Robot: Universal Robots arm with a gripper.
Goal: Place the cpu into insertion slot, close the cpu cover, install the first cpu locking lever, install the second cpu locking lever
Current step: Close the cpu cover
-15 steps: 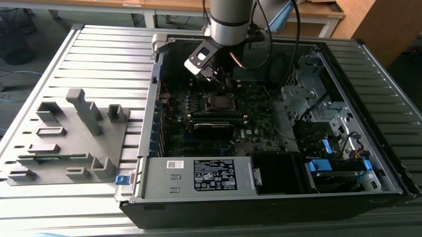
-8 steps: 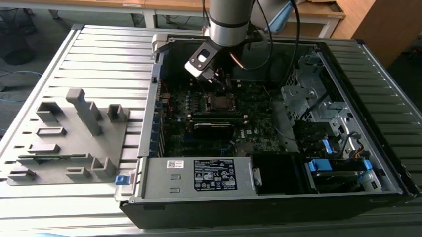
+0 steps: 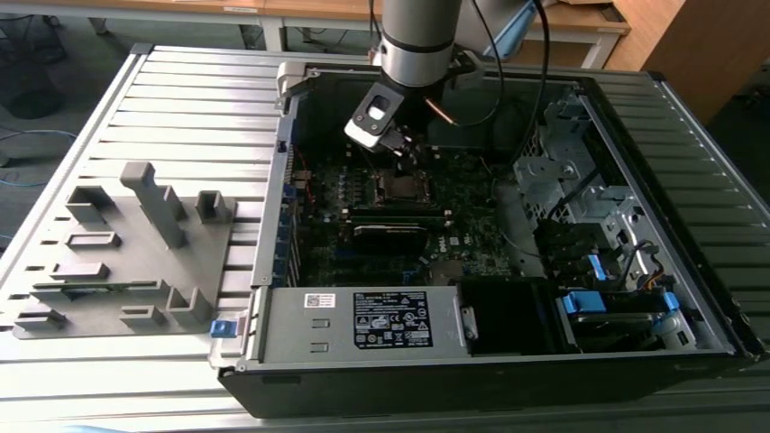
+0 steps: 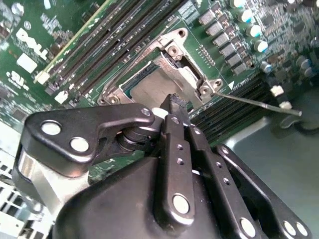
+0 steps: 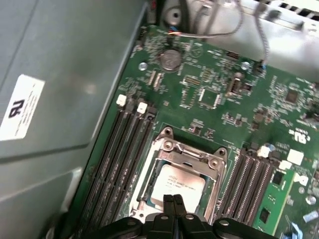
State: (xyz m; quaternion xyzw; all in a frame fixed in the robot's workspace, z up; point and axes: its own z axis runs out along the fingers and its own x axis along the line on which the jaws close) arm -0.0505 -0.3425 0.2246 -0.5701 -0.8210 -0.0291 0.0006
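The cpu (image 5: 177,182) lies flat in the insertion slot (image 3: 398,187) on the green board, its dull grey top (image 4: 147,89) showing. The silvery cpu cover (image 5: 149,174) frames it and looks lowered around it. My gripper (image 5: 173,200) is shut with nothing between its fingers. Its tips (image 4: 174,101) hover just over one edge of the cpu. In the exterior view the gripper (image 3: 403,149) hangs inside the open case right above the socket. A thin metal locking lever (image 4: 259,103) sticks out sideways from one socket corner, free of the gripper.
Long black memory slots (image 5: 122,154) flank the socket on both sides. The power supply box (image 3: 361,320) closes the case's near end. A drive cage (image 3: 565,171) stands at the exterior view's right, and a grey parts fixture (image 3: 132,244) lies at its left.
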